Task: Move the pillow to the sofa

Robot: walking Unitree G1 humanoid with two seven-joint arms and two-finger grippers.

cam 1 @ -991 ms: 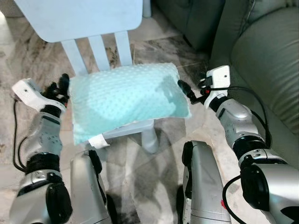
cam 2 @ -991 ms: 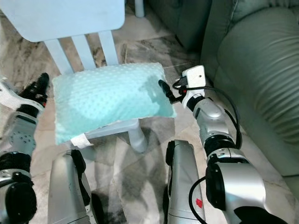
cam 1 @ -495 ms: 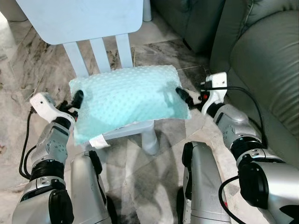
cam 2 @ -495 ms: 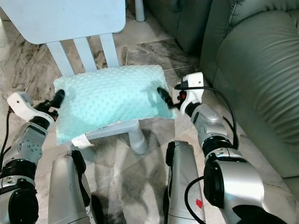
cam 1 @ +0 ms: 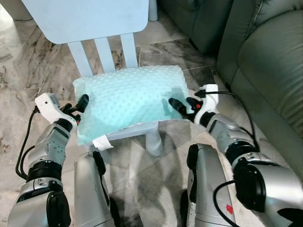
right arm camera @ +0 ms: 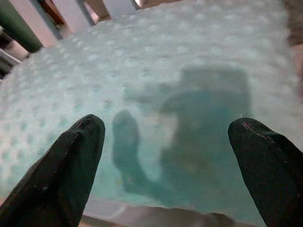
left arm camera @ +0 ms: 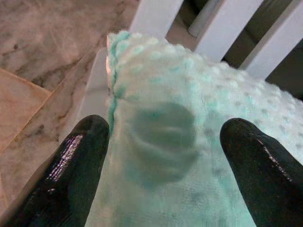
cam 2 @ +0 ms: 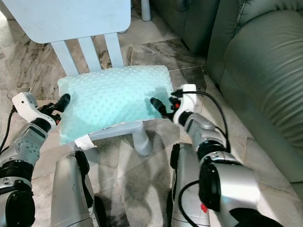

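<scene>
A mint-green dotted pillow [cam 1: 130, 97] lies on the seat of a small pale chair [cam 1: 137, 128]. My left gripper [cam 1: 78, 104] is at the pillow's left edge. In the left wrist view its fingers [left arm camera: 71, 170] stand open with the pillow's corner [left arm camera: 189, 156] between them. My right gripper [cam 1: 183, 105] is at the pillow's front right corner, open and pointing at it. The right wrist view has the pillow's [right arm camera: 180, 94] side just beyond the spread fingertips [right arm camera: 90, 127]. The grey-green sofa [cam 1: 270, 61] stands to the right.
The chair's back [cam 1: 85, 19] with its slats rises behind the pillow. The sofa's arm [cam 1: 208, 23] stands close to the chair's far right. Marble floor [cam 1: 156, 179] lies all around, and my own legs show at the bottom.
Both grippers have dropped lower and come in against the pillow's ends. The right one has slid left to the front right corner. The pillow stays on the chair.
</scene>
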